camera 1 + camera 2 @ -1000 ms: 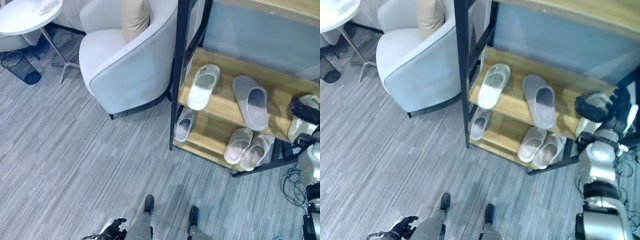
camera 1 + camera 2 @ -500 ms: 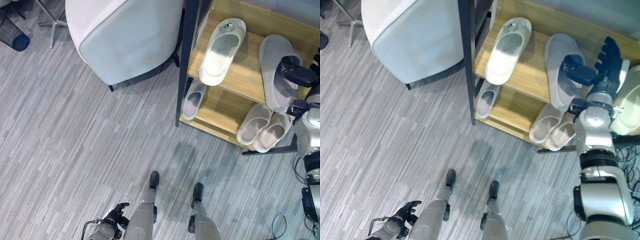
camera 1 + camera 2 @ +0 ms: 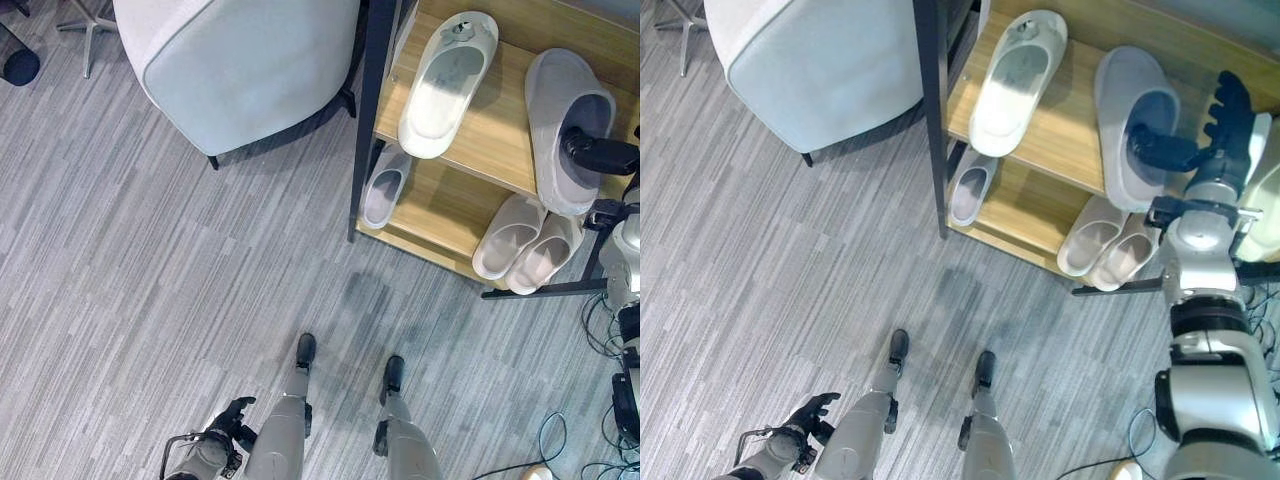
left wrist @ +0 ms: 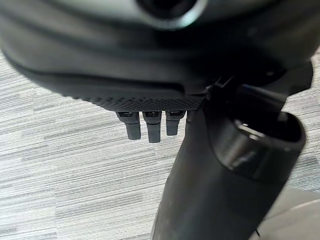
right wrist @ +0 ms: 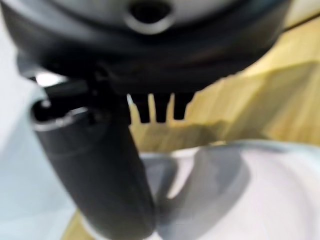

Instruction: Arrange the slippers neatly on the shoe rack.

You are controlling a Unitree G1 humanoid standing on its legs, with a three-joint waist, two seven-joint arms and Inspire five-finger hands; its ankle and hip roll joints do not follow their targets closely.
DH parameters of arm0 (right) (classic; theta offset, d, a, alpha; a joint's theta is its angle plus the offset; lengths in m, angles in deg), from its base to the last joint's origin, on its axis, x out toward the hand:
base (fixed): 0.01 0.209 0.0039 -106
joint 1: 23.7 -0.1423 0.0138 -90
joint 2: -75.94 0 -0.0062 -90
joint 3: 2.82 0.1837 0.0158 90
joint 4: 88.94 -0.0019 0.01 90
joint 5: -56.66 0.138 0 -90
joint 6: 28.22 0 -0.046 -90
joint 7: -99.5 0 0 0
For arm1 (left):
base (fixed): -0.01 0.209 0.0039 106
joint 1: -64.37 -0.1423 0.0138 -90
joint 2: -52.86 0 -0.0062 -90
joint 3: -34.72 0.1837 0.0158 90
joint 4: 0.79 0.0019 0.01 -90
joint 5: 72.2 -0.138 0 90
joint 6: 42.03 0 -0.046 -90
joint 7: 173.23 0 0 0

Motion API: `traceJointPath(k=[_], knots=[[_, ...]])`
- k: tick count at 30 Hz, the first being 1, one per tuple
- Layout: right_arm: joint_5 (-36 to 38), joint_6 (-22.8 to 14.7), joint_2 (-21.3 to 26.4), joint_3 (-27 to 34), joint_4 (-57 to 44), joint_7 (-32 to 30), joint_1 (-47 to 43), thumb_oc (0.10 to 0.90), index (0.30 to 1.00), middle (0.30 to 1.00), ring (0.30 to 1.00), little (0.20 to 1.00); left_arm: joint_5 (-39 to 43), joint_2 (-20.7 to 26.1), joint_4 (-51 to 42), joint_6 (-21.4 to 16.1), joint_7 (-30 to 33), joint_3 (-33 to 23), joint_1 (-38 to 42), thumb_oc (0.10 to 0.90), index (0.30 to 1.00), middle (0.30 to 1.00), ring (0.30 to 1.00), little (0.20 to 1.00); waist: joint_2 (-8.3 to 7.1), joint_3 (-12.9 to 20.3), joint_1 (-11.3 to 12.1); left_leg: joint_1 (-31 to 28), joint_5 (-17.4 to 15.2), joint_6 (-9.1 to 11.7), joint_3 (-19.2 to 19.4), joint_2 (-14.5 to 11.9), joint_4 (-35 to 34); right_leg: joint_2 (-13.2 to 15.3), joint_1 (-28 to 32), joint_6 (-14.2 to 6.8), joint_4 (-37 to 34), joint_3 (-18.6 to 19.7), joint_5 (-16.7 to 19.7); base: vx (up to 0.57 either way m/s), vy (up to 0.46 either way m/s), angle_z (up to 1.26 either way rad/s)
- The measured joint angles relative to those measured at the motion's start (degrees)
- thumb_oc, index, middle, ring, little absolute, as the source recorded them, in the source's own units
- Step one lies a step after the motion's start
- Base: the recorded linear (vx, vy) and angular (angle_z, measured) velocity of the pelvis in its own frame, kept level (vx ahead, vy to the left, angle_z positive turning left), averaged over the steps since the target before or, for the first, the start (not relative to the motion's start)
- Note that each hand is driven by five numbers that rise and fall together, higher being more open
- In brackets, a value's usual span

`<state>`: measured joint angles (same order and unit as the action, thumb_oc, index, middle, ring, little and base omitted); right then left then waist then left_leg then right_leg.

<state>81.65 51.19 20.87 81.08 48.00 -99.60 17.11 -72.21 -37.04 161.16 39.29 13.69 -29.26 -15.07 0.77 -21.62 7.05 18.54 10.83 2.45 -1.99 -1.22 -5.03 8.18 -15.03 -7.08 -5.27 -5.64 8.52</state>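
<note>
The wooden shoe rack [image 3: 497, 145] stands at the upper right. On its upper shelf lie a pale white slipper [image 3: 445, 85] and a grey slipper [image 3: 560, 125]. My right hand [image 3: 1228, 120] hovers at the grey slipper's right side with straight fingers, its thumb [image 3: 1162, 152] reaching over the slipper's opening. The right wrist view shows that thumb [image 5: 95, 170] against the grey slipper [image 5: 240, 200]. The lower shelf carries a small grey slipper [image 3: 383, 193] and a beige pair [image 3: 525, 245]. Another pale slipper [image 3: 1265, 195] lies just right of my right hand. My left hand [image 3: 228, 418] hangs relaxed low by my side.
A light grey armchair [image 3: 240, 70] stands just left of the rack's black post [image 3: 368, 120]. A round table's metal base [image 3: 85, 15] and a dark bin [image 3: 18, 65] are at the far upper left. Striped grey carpet [image 3: 150, 280] spreads in front of the rack.
The camera has tilted, shifting the whole picture. My right hand left the pale slipper at the far right and came to the grey slipper, thumb now over its opening.
</note>
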Motion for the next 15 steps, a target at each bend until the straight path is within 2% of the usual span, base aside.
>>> traceJointPath(k=[8,9,10,15], knots=[[-1.1,0.0,0.0,-1.3,-0.2,-1.4,-3.8,0.8,0.9,0.9,0.9,0.9,0.0,0.0,0.0,0.0,0.0,0.2,0.4,0.8,0.9,0.9,0.9,0.9,-0.04,0.0,0.5,0.5,0.0,0.0,-0.3,0.1,0.0,0.0,-0.3,0.0,0.0,-0.4,0.0,0.0,0.005,0.01],[-1.6,0.0,0.0,-2.0,-0.2,-1.4,-4.1,0.552,0.528,0.528,0.528,0.528,0.0,0.1,0.0,0.0,0.0,0.2,0.4,0.8,0.9,0.9,0.9,0.9,-0.06,0.0,0.7,0.5,0.0,0.0,-0.3,0.2,0.0,0.0,-0.3,0.0,0.0,-0.4,0.0,0.0,0.0,0.0],[-2.1,0.0,0.0,-3.2,-0.2,-1.3,-4.5,0.4,0.3,0.3,0.3,0.3,0.0,0.0,0.1,0.0,0.0,0.2,0.5,0.8,0.9,0.9,0.9,0.9,-0.08,0.0,0.7,0.5,0.0,0.0,-0.3,0.2,0.0,0.0,-0.3,0.0,0.0,-0.4,0.0,0.0,0.0,0.0],[-2.6,0.6,0.0,-5.2,0.1,-0.9,-4.4,0.4,0.3,0.3,0.3,0.3,0.0,0.0,0.1,0.0,0.0,0.2,1.0,0.8,0.9,0.9,0.9,0.9,-0.17,-0.1,0.9,0.6,0.0,0.0,-0.5,0.2,0.0,0.0,-0.3,0.0,0.0,-0.5,0.0,0.0,0.0,0.0]])
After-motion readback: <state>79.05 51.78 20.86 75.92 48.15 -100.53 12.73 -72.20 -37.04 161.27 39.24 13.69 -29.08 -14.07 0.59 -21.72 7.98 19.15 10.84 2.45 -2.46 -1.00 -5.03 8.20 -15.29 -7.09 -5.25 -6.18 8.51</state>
